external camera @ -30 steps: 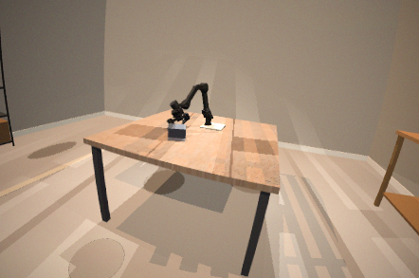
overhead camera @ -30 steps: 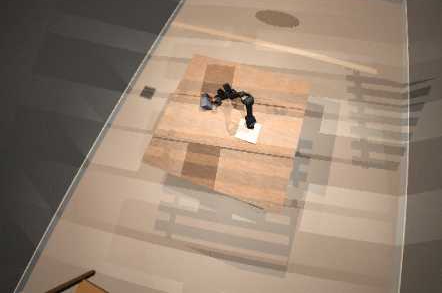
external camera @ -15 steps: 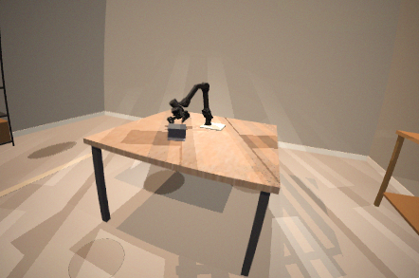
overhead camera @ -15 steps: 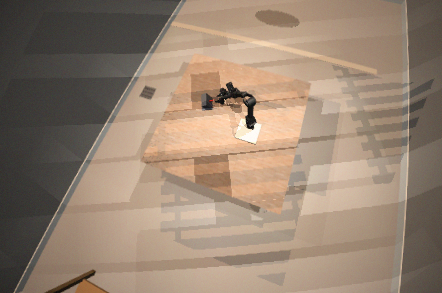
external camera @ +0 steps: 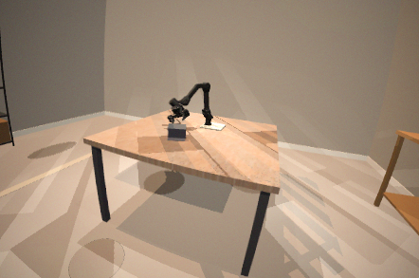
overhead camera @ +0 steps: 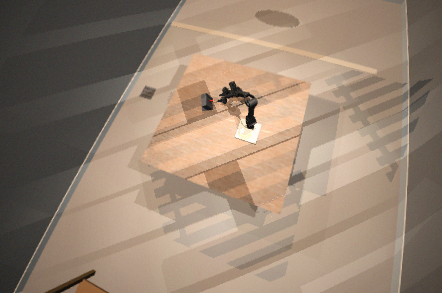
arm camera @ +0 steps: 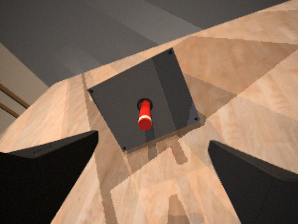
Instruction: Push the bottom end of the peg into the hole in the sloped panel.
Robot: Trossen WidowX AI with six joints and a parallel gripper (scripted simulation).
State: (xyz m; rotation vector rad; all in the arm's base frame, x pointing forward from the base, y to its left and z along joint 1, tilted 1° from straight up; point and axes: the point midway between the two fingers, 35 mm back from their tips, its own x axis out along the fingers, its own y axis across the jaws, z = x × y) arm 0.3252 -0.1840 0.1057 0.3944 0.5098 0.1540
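Dark grey, the sloped panel (overhead camera: 206, 102) (external camera: 176, 132) (arm camera: 125, 97) stands at the left on your wood-topped table (overhead camera: 200, 146) (external camera: 227, 157) (arm camera: 255, 75). From its hole the red peg (overhead camera: 212, 101) (arm camera: 145, 116) sticks out, long axis towards your pincer (overhead camera: 220, 101) (external camera: 178, 119) (arm camera: 153, 140), whose fingers stand wide apart, just beyond its free end, holding nothing. Rightward, the single black arm (overhead camera: 252, 106) (external camera: 207, 101) rises from a white plate (overhead camera: 253, 139) (external camera: 219, 127); pale floor surrounds everything.

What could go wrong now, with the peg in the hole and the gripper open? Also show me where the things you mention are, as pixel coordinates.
The red peg (overhead camera: 212, 100) (arm camera: 145, 116) sticks out from the sloped panel (overhead camera: 205, 102) (external camera: 176, 132) (arm camera: 165, 92); if it is not fully seated, it might slip or tilt. The open gripper (overhead camera: 219, 101) (arm camera: 153, 140) has fingers either side of the peg's line, so a sideways retreat could knock it.
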